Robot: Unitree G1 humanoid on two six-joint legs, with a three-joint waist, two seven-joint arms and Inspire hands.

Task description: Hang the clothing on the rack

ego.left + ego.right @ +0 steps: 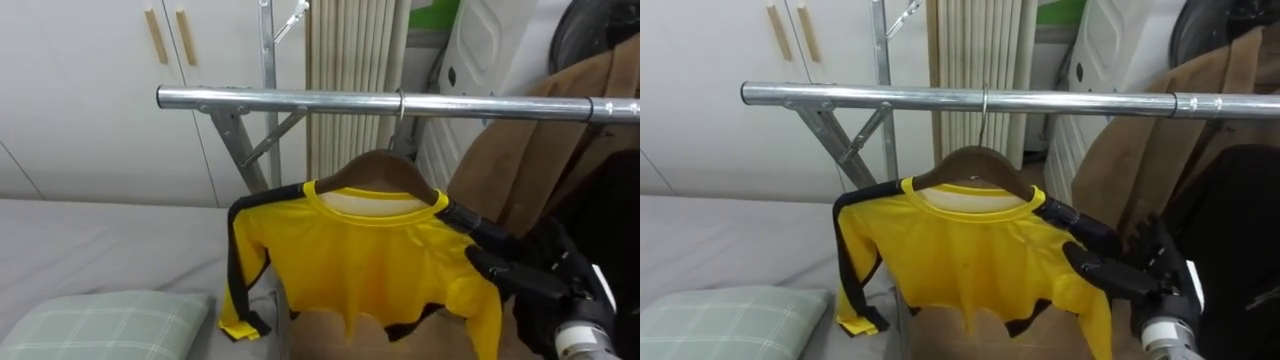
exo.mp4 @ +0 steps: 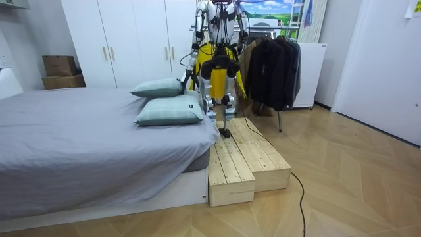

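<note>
**Log:** Since you have the feed, entry one: the garment?

**Operator:** Shirt (image 1: 370, 265): yellow, long-sleeved, black trim at the shoulders, cuffs and hem, pale inside the collar. I see it on a wooden hanger (image 1: 375, 168) hooked over the metal rail (image 1: 300, 100). One sleeve hangs limp toward the bed (image 1: 100, 235).

**Log:** Entry two: the arm?

**Operator:** Right hand (image 1: 525, 272): black, coming in from the lower right and reaching level toward the shirt's shoulder. Its fingers (image 1: 478, 226) are around the shoulder's outer end, one of them lower against the sleeve. I cannot tell whether they pinch the cloth or only touch it.

**Log:** Surroundings?

**Operator:** Brown coat (image 1: 560, 130) on the same rail, pillow (image 1: 100, 320) below. In the room view I have the robot on a wooden platform (image 2: 247, 158) between bed and rack.
</note>
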